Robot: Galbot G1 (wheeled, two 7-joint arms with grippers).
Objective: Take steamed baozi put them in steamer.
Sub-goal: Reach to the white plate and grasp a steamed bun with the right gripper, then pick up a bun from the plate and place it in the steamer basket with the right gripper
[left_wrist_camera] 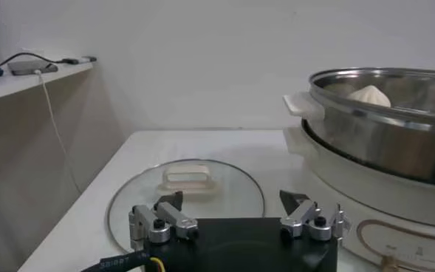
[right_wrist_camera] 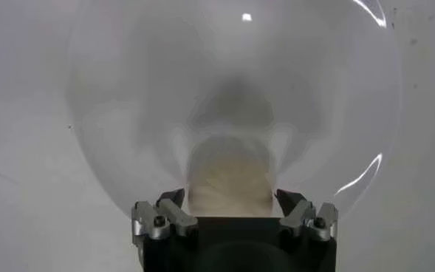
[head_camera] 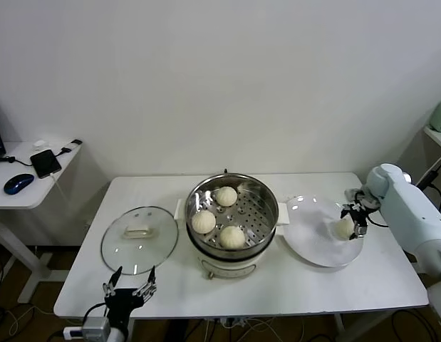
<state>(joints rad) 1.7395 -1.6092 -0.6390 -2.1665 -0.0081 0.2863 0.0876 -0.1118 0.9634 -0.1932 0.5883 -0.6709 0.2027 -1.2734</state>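
1. On the white counter [head_camera: 362, 281], beneath the right hand [head_camera: 352, 219]: flat white plate [head_camera: 313, 246] carrying the last steamed baozi [head_camera: 344, 228].
2. Between the right hand's spread fingers [right_wrist_camera: 171, 203]: that baozi [right_wrist_camera: 228, 181], flanked on both sides, fingers standing wide and not clenched; cannot tell whether the pads touch the dough.
3. Well off to the left of the right hand, at mid-counter: steamer [head_camera: 266, 192], a shiny steel pot on a white base, holding three baozi [head_camera: 232, 236] on its perforated tray.
4. Inside the steamer: one bun toward the far rim, one toward the left rim, one toward the near rim, all apart from each other.
5. At the counter's near edge, well apart from the steamer: left hand [head_camera: 129, 288], released, fingers [left_wrist_camera: 174, 199] spread wide, grasping nothing.
6. Just ahead of the left hand, flat on the counter: round glass lid [head_camera: 139, 240] with a beige handle [left_wrist_camera: 187, 177], lying beside the steamer's left flank.
7. Seen from the left wrist: steamer wall [left_wrist_camera: 379, 137] rising close by, top of one bun [left_wrist_camera: 370, 94] showing above the rim.
8. Far to the left of the left hand, on a separate side table [head_camera: 13, 192]: dark phone [head_camera: 45, 162] and blue mouse [head_camera: 18, 183].
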